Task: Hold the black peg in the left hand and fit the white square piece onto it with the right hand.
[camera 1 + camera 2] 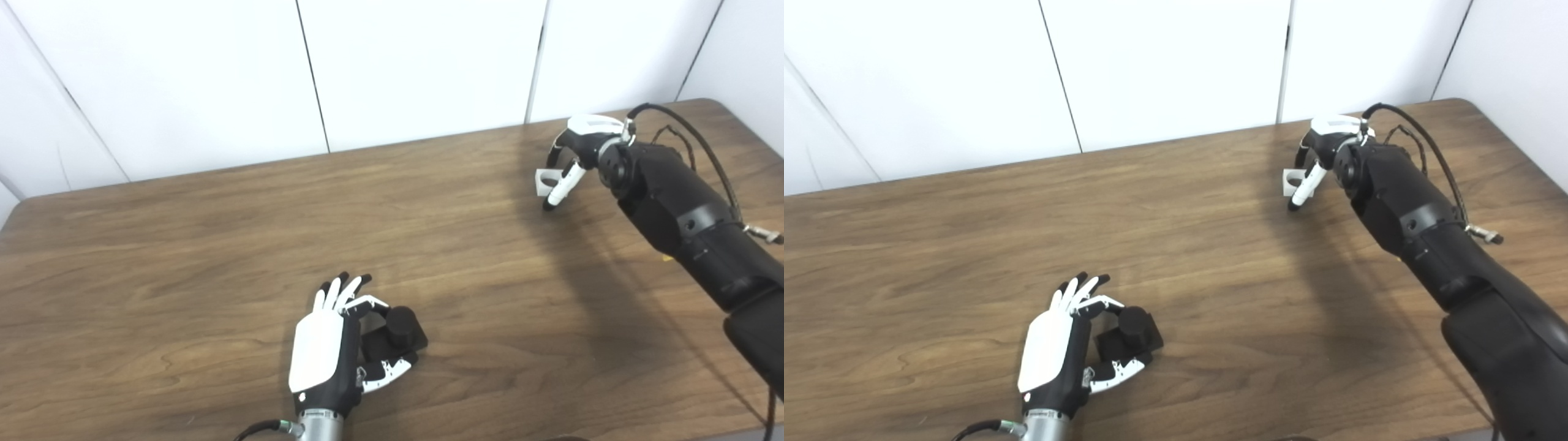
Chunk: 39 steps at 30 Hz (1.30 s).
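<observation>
The black peg (pixel 401 327), a short cylinder on a square black base, rests on the table near the front centre. My left hand (pixel 327 352) lies beside it on its left. One curled finger presses the base's far edge and the thumb (pixel 392 369) its near edge, while the other fingers point straight away. At the far right, the white square piece (pixel 545 182), with a hole through it, sits between the curled fingers and thumb of my right hand (pixel 579 156). Whether the piece touches the table I cannot tell.
The brown wooden table (pixel 184 257) runs back to a white panelled wall (pixel 306 73). My black right forearm (pixel 686 214), with a looping cable, crosses the table's right side. The table's right edge lies just beyond that arm.
</observation>
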### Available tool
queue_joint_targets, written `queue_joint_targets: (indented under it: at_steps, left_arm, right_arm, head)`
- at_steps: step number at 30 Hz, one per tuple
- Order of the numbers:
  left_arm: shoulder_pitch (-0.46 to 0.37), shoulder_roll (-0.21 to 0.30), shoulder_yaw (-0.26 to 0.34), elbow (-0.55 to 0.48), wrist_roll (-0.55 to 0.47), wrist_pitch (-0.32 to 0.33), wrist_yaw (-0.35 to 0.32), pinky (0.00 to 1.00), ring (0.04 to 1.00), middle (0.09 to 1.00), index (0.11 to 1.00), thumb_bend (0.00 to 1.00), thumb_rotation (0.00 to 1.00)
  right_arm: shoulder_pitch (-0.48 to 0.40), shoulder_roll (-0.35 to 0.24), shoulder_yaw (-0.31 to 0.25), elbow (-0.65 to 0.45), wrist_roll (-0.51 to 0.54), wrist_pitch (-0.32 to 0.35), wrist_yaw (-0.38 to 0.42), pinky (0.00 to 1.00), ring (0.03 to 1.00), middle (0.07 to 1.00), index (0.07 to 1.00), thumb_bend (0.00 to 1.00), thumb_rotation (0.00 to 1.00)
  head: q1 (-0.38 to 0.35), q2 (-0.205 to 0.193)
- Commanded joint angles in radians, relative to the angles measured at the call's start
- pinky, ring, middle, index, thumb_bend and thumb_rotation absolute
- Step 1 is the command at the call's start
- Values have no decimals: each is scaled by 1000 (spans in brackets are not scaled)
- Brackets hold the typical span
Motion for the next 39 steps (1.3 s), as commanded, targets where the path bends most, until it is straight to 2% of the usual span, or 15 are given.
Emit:
queue_joint_targets:
  at_steps: [1, 8, 12, 17, 19, 21, 39]
  left_arm:
    - [68, -45, -4, 3, 8, 5, 11, 1000, 978, 895, 489, 516, 78]
    - [64, -47, -3, 5, 8, 7, 14, 1000, 979, 896, 489, 515, 79]
    - [64, -47, -2, 5, 4, 4, 14, 1000, 980, 896, 489, 515, 78]
    - [64, -48, -1, 9, -1, -1, 20, 1000, 985, 899, 489, 516, 78]
    - [63, -47, -3, 11, 1, -3, 24, 1000, 980, 896, 489, 516, 78]
    - [63, -47, -5, 9, 6, 2, 22, 1000, 978, 896, 489, 516, 78]
    - [63, -50, -6, 13, 0, 5, 30, 1000, 978, 894, 489, 516, 78]
  right_arm:
    - [-11, -17, 10, 17, -6, -11, 11, 766, 945, 876, 652, 776, 268]
    - [-5, -23, 12, 15, -5, -31, 6, 761, 968, 896, 646, 730, 262]
    - [0, -21, 1, 12, 6, -34, -1, 761, 966, 889, 631, 693, 205]
    - [-1, -20, 1, 14, 11, -33, -5, 741, 948, 874, 617, 699, 205]
    - [-1, -17, -5, 20, 19, -31, -12, 737, 935, 864, 526, 567, 164]
    - [0, -15, -6, 24, 22, -31, -17, 740, 929, 855, 502, 532, 154]
    - [12, -20, -12, 15, 47, -40, -38, 760, 920, 841, 492, 520, 147]
  head:
    - [-2, 1]
    - [2, -2]
    - [1, -3]
    - [2, -4]
    - [3, -5]
    - [3, -5]
    - [1, -5]
